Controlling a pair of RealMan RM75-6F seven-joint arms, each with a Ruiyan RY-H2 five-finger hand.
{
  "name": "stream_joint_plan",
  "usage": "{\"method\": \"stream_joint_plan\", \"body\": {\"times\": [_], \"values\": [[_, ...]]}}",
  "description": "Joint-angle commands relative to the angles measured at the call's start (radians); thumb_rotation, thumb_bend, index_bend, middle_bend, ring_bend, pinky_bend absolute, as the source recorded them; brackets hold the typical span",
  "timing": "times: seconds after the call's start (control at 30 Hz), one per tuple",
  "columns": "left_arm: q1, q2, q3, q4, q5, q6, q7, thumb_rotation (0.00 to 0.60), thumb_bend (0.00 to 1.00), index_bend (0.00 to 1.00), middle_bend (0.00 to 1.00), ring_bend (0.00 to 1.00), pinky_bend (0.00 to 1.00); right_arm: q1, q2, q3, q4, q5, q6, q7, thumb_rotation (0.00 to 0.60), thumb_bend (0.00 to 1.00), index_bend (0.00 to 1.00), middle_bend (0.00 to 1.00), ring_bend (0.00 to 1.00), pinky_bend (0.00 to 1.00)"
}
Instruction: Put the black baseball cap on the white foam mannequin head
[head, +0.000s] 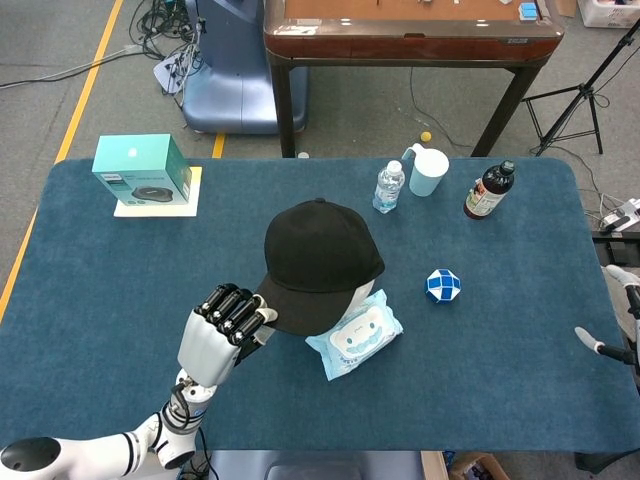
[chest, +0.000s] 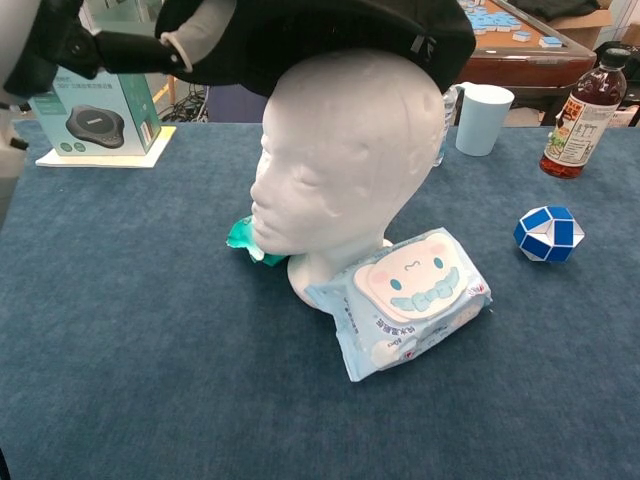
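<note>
The black baseball cap (head: 320, 262) is held just above the white foam mannequin head (chest: 345, 165), over its crown; its brim (chest: 230, 50) points left over the face. My left hand (head: 222, 330) pinches the brim's edge, with the fingers (chest: 120, 50) visible at the upper left of the chest view. From above, the cap hides almost all of the foam head. My right hand (head: 620, 330) hangs at the table's right edge, holding nothing, fingers apart.
A wet-wipes pack (head: 355, 335) leans against the head's base, a green scrap (chest: 245, 240) beside it. A blue-white puzzle ball (head: 442, 285), brown bottle (head: 488, 190), water bottle (head: 388, 187) and pale cup (head: 428, 172) stand behind and to the right. A teal box (head: 143, 172) sits far left.
</note>
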Motion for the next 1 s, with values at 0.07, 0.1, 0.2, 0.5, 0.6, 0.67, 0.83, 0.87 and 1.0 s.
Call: {"method": "stream_joint_plan", "body": {"times": [0.07, 0.1, 0.2, 0.5, 0.6, 0.67, 0.83, 0.87, 1.0], "values": [[0.02, -0.021, 0.016, 0.039, -0.01, 0.01, -0.017, 0.6, 0.43, 0.87, 0.64, 0.52, 0.51, 0.003, 0.0, 0.002, 0.003, 0.006, -0.01, 0.002, 0.6, 0.0, 0.18, 0.23, 0.18, 0.42], [0.025, -0.025, 0.021, 0.047, -0.014, 0.011, -0.023, 0.6, 0.43, 0.87, 0.64, 0.52, 0.51, 0.004, 0.0, 0.002, 0.004, 0.008, -0.012, 0.003, 0.6, 0.0, 0.18, 0.23, 0.18, 0.42], [0.044, -0.037, 0.038, 0.076, -0.023, 0.017, -0.04, 0.6, 0.43, 0.87, 0.64, 0.52, 0.51, 0.007, -0.001, 0.004, 0.006, 0.012, -0.02, 0.002, 0.6, 0.0, 0.18, 0.23, 0.18, 0.42], [0.074, -0.074, 0.06, 0.152, -0.008, 0.062, -0.053, 0.6, 0.43, 0.87, 0.64, 0.52, 0.51, 0.015, -0.005, 0.007, 0.01, 0.025, -0.041, -0.008, 0.6, 0.0, 0.18, 0.23, 0.18, 0.42], [0.074, -0.08, 0.066, 0.161, 0.009, 0.07, -0.044, 0.6, 0.43, 0.87, 0.64, 0.52, 0.51, 0.016, -0.005, 0.007, 0.01, 0.027, -0.043, -0.008, 0.6, 0.0, 0.18, 0.23, 0.18, 0.42], [0.072, -0.086, 0.07, 0.165, 0.021, 0.07, -0.034, 0.6, 0.43, 0.87, 0.64, 0.52, 0.51, 0.015, -0.005, 0.008, 0.01, 0.027, -0.043, -0.006, 0.6, 0.0, 0.18, 0.23, 0.18, 0.42], [0.064, -0.1, 0.079, 0.165, 0.046, 0.062, -0.011, 0.6, 0.43, 0.87, 0.64, 0.52, 0.51, 0.015, -0.003, 0.009, 0.011, 0.029, -0.044, -0.001, 0.6, 0.0, 0.18, 0.23, 0.18, 0.42], [0.062, -0.102, 0.081, 0.165, 0.052, 0.06, -0.005, 0.6, 0.43, 0.87, 0.64, 0.52, 0.51, 0.014, -0.003, 0.009, 0.012, 0.029, -0.044, 0.0, 0.6, 0.0, 0.18, 0.23, 0.18, 0.42], [0.053, -0.113, 0.084, 0.162, 0.068, 0.045, 0.017, 0.6, 0.43, 0.87, 0.64, 0.52, 0.51, 0.014, -0.001, 0.009, 0.013, 0.029, -0.046, 0.005, 0.6, 0.0, 0.18, 0.23, 0.18, 0.42]]}}
